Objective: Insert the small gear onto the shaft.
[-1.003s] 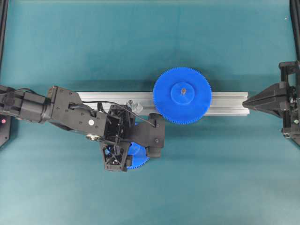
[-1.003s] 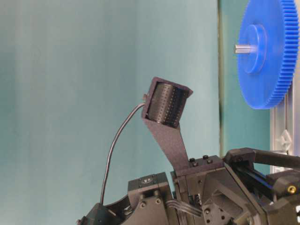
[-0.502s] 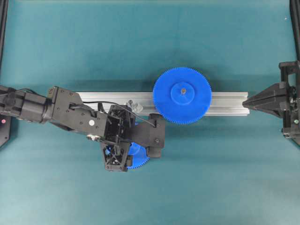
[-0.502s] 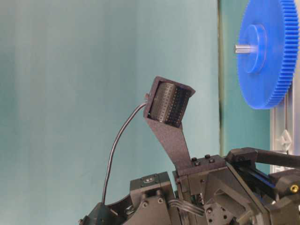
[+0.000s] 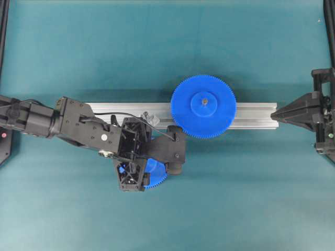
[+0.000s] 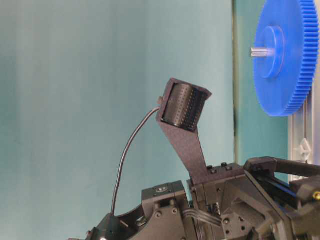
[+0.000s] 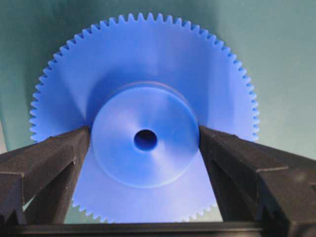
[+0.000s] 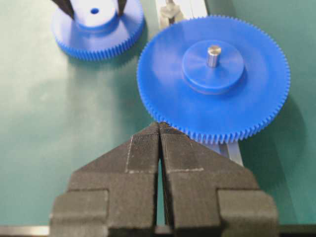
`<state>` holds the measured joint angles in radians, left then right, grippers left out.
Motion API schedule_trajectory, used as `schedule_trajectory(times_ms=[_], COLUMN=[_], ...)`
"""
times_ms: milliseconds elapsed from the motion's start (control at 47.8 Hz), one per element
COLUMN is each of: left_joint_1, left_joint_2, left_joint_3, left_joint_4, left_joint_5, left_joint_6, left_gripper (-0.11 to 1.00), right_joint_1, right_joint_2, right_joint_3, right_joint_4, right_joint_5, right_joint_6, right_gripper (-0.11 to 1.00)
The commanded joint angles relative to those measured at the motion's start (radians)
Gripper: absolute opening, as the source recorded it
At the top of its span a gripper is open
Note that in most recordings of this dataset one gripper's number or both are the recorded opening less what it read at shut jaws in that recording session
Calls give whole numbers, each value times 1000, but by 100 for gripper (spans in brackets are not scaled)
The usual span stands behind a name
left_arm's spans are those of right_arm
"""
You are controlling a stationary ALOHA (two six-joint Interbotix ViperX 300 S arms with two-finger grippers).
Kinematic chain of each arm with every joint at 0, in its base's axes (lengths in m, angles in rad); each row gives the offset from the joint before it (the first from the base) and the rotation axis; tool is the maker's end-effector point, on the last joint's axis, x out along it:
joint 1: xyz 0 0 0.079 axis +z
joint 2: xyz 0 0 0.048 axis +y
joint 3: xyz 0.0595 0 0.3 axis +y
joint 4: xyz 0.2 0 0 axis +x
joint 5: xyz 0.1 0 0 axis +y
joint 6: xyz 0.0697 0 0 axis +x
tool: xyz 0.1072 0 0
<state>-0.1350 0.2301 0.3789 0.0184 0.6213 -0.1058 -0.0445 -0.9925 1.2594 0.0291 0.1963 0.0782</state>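
The small gear [image 7: 143, 123] lies flat on the worktop [image 5: 157, 47] just beside the aluminium rail [image 5: 256, 115], its hub bracketed by the open left gripper [image 7: 144, 148], poised to grasp; the right gripper [image 8: 160, 143] rests closed.

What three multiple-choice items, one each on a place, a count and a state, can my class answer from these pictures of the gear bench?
1. Where does the large gear sit?
A. on the aluminium rail
B. on the bare mat
C. in a gripper

2. How many blue gears are there?
A. one
B. two
C. three

3. How do the left gripper fingers stand around the small gear?
A. shut above it
B. far off it
C. spread, one on each side of its hub

Key: 1 A, the rail passes under it in the overhead view. 2 B, the right wrist view shows both. 3 C, the left wrist view shows a finger on each side of the hub.
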Motion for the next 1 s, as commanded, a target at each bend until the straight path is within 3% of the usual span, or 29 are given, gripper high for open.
schedule_trajectory(times_ms=[0,982], left_joint_1=[-3,-3], left_joint_2=[-15,-6], left_joint_3=[-20,-17], left_joint_4=[2,0], left_joint_5=[-6,-6], left_joint_6=[-3,-28], left_gripper=[92,91], right_joint_1=[-3,-3], right_joint_2=[5,5], right_joint_3=[-8,-6], right_joint_4=[2,2], right_joint_5=[-9,-9], right_joint_6=[11,11], right_gripper=[2,2])
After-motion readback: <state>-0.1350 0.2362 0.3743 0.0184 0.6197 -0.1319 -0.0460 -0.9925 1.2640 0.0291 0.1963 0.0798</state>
